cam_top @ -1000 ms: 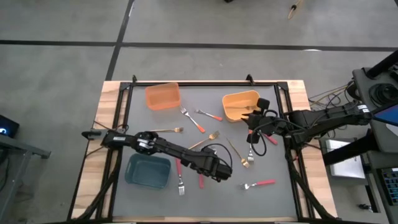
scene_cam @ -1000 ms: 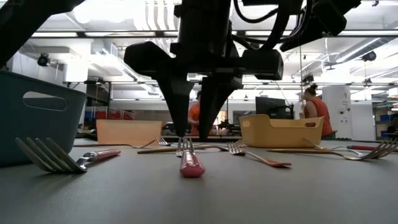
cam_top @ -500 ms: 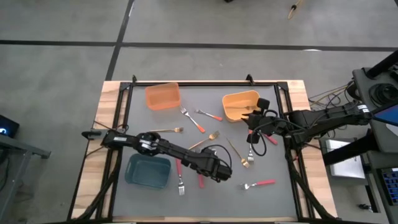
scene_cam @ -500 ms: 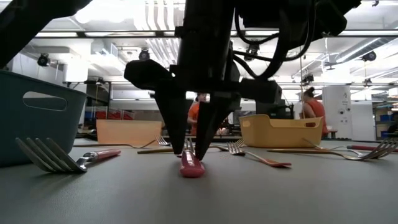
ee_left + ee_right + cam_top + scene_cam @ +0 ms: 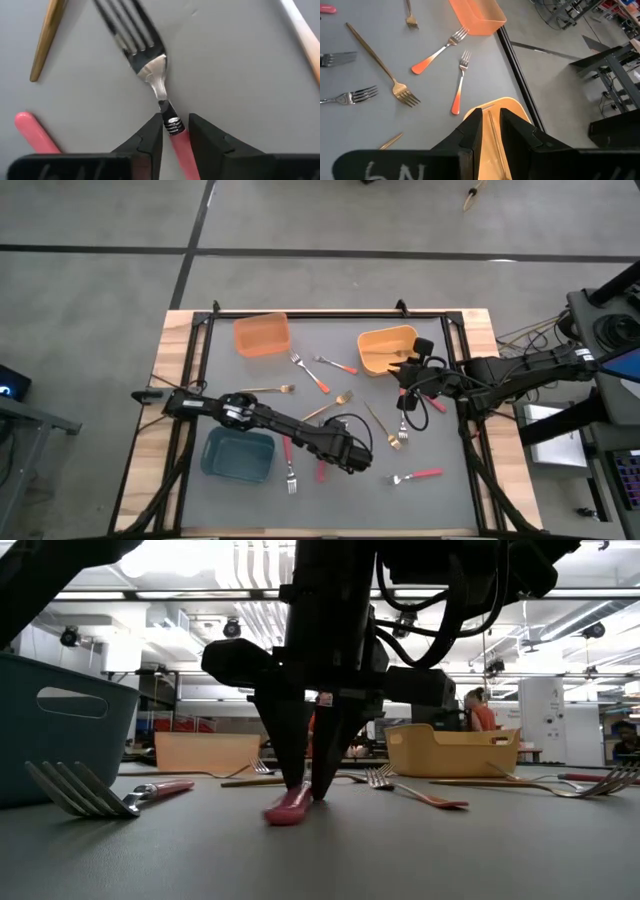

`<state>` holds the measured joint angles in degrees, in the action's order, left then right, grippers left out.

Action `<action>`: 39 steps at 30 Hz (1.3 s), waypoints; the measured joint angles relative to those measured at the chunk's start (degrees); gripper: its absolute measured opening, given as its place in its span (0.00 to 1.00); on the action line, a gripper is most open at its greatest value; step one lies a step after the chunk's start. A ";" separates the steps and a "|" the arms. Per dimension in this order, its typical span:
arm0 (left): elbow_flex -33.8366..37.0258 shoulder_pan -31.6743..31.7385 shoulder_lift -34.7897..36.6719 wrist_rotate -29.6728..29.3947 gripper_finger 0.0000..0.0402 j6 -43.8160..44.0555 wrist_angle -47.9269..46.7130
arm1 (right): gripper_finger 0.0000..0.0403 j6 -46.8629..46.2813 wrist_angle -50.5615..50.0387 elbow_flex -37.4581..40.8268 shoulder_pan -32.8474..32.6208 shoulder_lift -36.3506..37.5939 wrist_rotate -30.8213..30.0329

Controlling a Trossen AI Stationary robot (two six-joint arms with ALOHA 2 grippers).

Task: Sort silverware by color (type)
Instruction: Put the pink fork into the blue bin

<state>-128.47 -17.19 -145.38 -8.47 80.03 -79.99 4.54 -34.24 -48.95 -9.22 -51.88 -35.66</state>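
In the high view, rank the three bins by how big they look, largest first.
1. Teal bin, clearly largest.
2. Yellow-orange bin and orange bin look about alike; I would not rank one over the other.

The teal bin (image 5: pixel 238 455) is sitting at the table's (image 5: pixel 400 500) near-left part. The orange bin (image 5: pixel 262 335) is lying beyond it, at the far edge. The yellow-orange bin (image 5: pixel 386 349) is standing right of the orange bin.
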 joint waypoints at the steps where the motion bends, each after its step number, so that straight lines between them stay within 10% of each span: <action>1: 0.16 0.00 0.02 -0.02 0.16 0.00 0.20 | 0.15 0.00 -0.01 0.00 0.00 0.00 0.00; 21: -3.19 0.35 2.25 -2.79 0.04 -6.94 -5.05 | 0.15 0.20 -0.04 0.00 0.00 0.00 0.00; 39: -4.57 -1.04 20.58 -12.24 0.04 -56.00 -10.06 | 0.15 0.03 0.72 0.00 0.01 -0.02 0.00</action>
<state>-133.04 -18.23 -124.80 -20.71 24.03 -90.05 4.57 -33.52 -48.95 -9.21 -51.90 -35.66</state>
